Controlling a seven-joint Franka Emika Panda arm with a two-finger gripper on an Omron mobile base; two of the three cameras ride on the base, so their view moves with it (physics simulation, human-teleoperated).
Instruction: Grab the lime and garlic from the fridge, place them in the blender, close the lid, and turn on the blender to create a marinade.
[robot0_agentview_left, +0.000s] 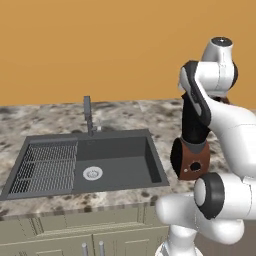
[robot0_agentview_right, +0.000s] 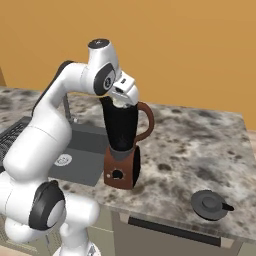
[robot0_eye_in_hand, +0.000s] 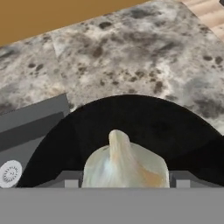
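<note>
Papery white garlic (robot0_eye_in_hand: 124, 164) sits pinched between the fingertips (robot0_eye_in_hand: 70, 179) at the bottom of the hand view, right over the black mouth of the blender (robot0_agentview_right: 121, 145); so the gripper (robot0_agentview_right: 123, 102), up top centre in the right base view, is clamped on the bulb, not wide. Best move, I reckon — stay centred over the jar, drop a touch lower, then let go so it can't clip the rim; lid (robot0_agentview_right: 210, 204) waits on the counter (robot0_agentview_right: 200, 145), lower right.
</note>
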